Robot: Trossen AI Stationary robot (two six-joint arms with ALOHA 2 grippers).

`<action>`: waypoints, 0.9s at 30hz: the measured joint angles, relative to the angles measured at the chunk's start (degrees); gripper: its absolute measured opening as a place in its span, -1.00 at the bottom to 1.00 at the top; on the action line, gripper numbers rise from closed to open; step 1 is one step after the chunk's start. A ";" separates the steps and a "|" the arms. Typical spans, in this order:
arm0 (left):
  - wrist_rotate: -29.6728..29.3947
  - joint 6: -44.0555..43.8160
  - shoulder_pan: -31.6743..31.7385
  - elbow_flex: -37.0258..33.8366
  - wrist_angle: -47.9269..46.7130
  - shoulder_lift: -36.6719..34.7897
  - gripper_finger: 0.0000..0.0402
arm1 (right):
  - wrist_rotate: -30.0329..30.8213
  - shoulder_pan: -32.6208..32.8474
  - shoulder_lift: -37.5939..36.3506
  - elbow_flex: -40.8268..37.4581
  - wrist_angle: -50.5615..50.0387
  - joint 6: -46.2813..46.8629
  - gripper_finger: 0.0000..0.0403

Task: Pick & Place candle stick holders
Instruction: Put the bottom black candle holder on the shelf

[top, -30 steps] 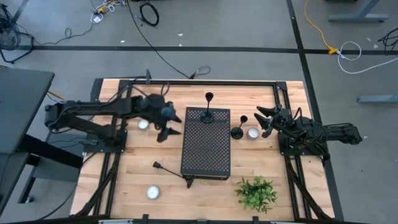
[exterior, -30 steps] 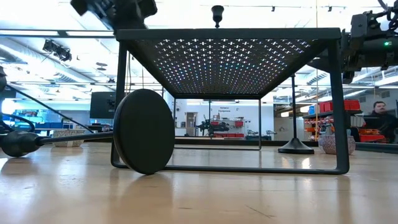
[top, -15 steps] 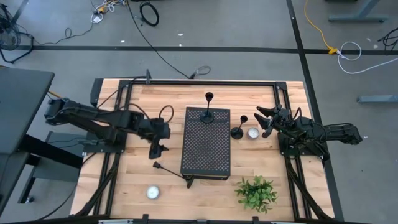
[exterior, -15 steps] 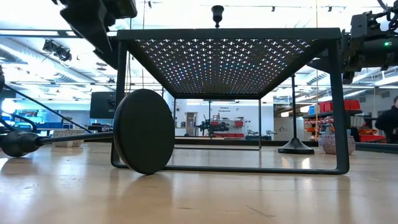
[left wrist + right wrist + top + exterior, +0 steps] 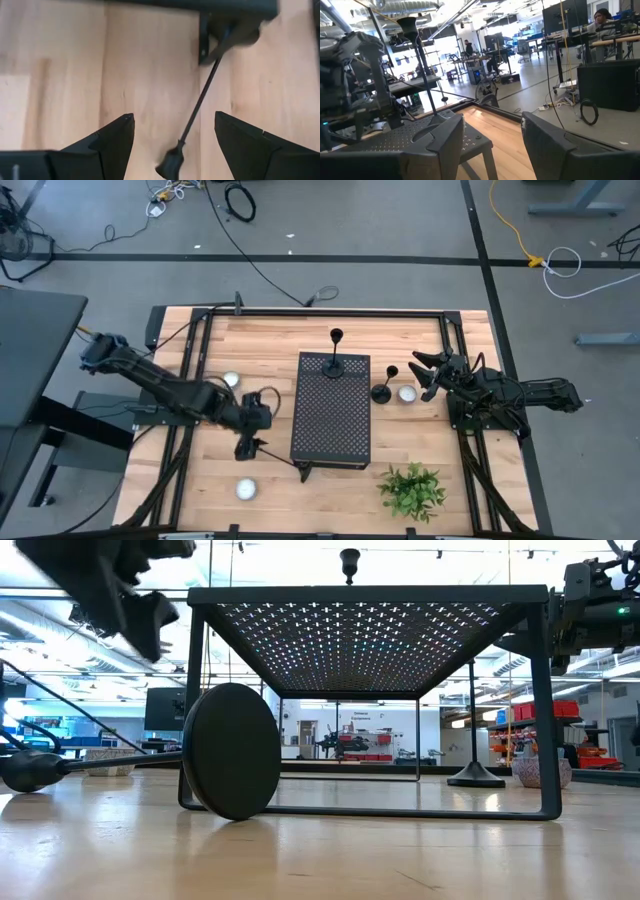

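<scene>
Wooden table (image 5: 250,340); perforated box (image 5: 330,420); fallen holder (image 5: 278,455); two upright holders (image 5: 382,392); three tealights (image 5: 246,489); plant (image 5: 411,490)

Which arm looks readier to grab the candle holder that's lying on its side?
The left: its open gripper hangs right over the fallen holder, stem between its fingers in the wrist view. The right gripper waits beyond the box.

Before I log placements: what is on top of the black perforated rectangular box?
One slim black candle stick holder stands upright near the far edge of the box; nothing else shows there.
</scene>
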 joint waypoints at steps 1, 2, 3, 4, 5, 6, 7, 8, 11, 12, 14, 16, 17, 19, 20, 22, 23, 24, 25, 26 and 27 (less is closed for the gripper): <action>0.02 -1.03 -0.61 0.01 0.31 1.19 0.36 | -0.02 0.01 0.00 0.00 0.00 0.00 0.00; 0.06 -1.95 -1.13 0.02 0.65 2.37 0.36 | -0.04 0.02 0.00 0.00 0.00 0.00 0.00; 0.06 -2.57 -1.58 0.02 0.62 3.49 0.36 | -0.04 0.02 0.00 0.00 0.00 0.00 0.00; 0.06 -3.19 -2.04 0.01 0.46 4.47 0.36 | -0.04 -0.01 0.00 0.00 0.00 0.00 0.00; 0.06 -3.93 -2.44 0.00 0.53 5.35 0.36 | -0.04 0.02 0.00 0.00 0.00 0.00 0.00; -0.03 -4.36 -2.72 0.02 0.62 6.27 0.36 | -0.04 0.01 0.00 0.00 0.00 0.00 0.00; -0.06 -5.17 -2.99 0.02 0.61 7.15 0.36 | -0.04 0.00 0.00 0.00 0.00 0.00 0.00; -0.06 -5.68 -3.32 0.01 0.45 7.94 0.36 | -0.05 -0.01 0.00 0.00 0.00 0.00 0.00; 0.07 -7.26 -4.12 0.02 0.36 10.25 0.36 | -0.07 0.00 0.00 0.00 0.00 0.00 0.00; 0.26 -8.01 -4.44 0.02 -0.08 11.00 0.36 | -0.07 0.02 0.00 0.00 0.00 0.00 0.00; 0.87 -8.85 -4.98 0.02 -1.18 12.27 0.36 | -0.07 -0.01 0.00 0.00 0.00 0.00 0.00; 2.16 -9.97 -5.38 0.02 -2.89 13.44 0.36 | -0.07 0.00 0.00 0.00 0.00 0.00 0.00; 3.08 -10.33 -5.50 0.01 -3.69 13.84 0.36 | -0.07 0.00 -0.01 0.00 0.00 0.00 0.00; 4.87 -11.47 -5.76 0.00 -4.43 14.36 0.36 | -0.07 0.02 0.00 0.00 0.00 0.00 0.00; 5.44 -11.80 -5.83 0.02 -4.90 14.50 0.36 | -0.07 -0.01 0.00 0.00 0.00 0.00 0.00; 5.41 -12.41 -6.15 0.02 -5.92 14.54 0.36 | -0.07 0.02 0.00 0.00 0.00 0.00 0.00; 4.97 -12.35 -6.31 0.00 -5.95 14.54 0.36 | -0.07 -0.01 0.00 0.00 -0.01 0.00 0.00; 4.26 -12.34 -6.38 0.02 -6.09 14.54 0.36 | -0.07 -0.01 0.00 0.00 -0.02 0.00 0.00; 3.67 -12.34 -6.42 0.02 -6.54 14.53 0.36 | -0.07 0.02 0.00 0.00 -0.02 0.00 0.00; 3.47 -12.32 -6.41 0.02 -7.01 14.54 0.36 | -0.07 0.00 0.00 0.00 -0.02 0.00 0.00; 3.29 -12.32 -6.39 0.02 -7.28 14.54 0.36 | -0.07 0.01 0.00 0.00 -0.02 -0.01 0.00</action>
